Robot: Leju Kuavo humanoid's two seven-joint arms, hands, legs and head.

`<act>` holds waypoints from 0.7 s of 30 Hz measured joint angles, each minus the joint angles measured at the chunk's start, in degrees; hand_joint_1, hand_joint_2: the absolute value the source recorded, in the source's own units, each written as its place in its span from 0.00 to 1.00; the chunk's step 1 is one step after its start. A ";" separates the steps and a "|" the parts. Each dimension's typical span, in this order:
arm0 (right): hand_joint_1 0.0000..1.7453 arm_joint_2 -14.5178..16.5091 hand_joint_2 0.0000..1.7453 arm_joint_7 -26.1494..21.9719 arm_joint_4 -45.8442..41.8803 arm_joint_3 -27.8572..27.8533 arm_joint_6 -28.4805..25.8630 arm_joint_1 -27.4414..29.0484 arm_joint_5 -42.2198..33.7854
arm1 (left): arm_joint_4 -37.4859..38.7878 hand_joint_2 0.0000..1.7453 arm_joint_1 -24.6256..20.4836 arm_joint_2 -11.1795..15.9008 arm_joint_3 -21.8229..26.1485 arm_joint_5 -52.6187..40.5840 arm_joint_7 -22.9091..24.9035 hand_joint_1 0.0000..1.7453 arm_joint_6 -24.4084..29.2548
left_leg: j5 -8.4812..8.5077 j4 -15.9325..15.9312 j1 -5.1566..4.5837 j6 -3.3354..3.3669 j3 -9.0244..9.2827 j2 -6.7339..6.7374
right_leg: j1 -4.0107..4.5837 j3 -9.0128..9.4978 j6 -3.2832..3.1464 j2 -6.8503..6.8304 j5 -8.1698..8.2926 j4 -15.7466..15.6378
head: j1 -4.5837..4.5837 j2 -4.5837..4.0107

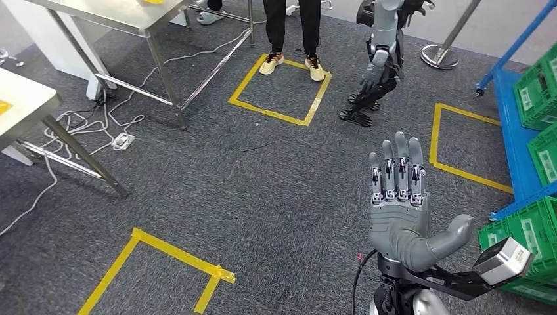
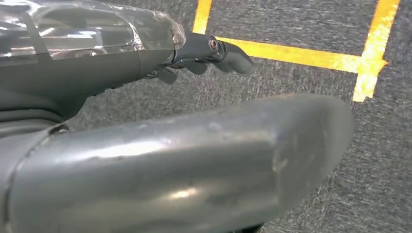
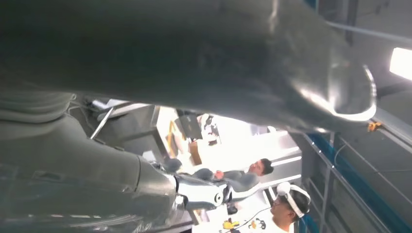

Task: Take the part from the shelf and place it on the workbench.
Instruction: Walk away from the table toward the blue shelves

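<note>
My right hand point(image 1: 401, 203) is raised in front of me in the head view, fingers straight and apart, thumb out to the side, nothing in it. Right of it stands the blue shelf point(image 1: 519, 141) with green crates point(image 1: 535, 88); what the crates hold is hidden. In the right wrist view its thick thumb point(image 3: 194, 58) and fingers point(image 3: 194, 190) are bare. My left hand point(image 2: 145, 121) hangs over the grey carpet, its dark fingers point(image 2: 214, 51) holding nothing. A metal workbench point(image 1: 118, 16) stands at the far left, and a white table point(image 1: 23, 105) nearer left.
A person point(image 1: 292, 33) stands at a yellow taped square point(image 1: 279, 88). Another robot's arm point(image 1: 381, 59) hangs at the far centre. Cables point(image 1: 98, 128) lie under the benches. Yellow tape point(image 1: 174, 259) marks the carpet near me. A stanchion base point(image 1: 439, 56) stands far right.
</note>
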 joint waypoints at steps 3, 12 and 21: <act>0.00 -0.05 0.00 -0.01 -0.24 -0.02 0.05 -0.20 0.09 | -0.01 0.00 -0.01 -0.09 0.00 -0.05 0.03 0.00 -0.03 | -0.37 -0.69 -0.08 0.87 1.14 3.16 | 0.27 -3.05 0.86 -4.94 -2.82 5.93 | 1.12 0.00; 0.00 -0.10 0.00 0.01 -0.44 -0.02 0.02 0.07 0.14 | -0.01 0.00 -0.36 -0.16 0.01 -0.18 0.15 0.00 -0.10 | -2.68 -0.97 -0.68 0.37 3.51 9.65 | 1.05 -2.13 -0.31 -11.04 2.38 0.62 | 2.06 0.00; 0.00 -0.05 0.00 0.04 -0.71 -0.05 -0.02 -0.07 0.38 | 0.01 0.00 -0.31 -0.34 0.01 -0.33 0.18 0.00 -0.18 | -8.74 13.04 -0.37 -1.02 -4.24 3.54 | 1.01 -0.06 -2.74 -6.71 2.02 -2.06 | 0.73 0.00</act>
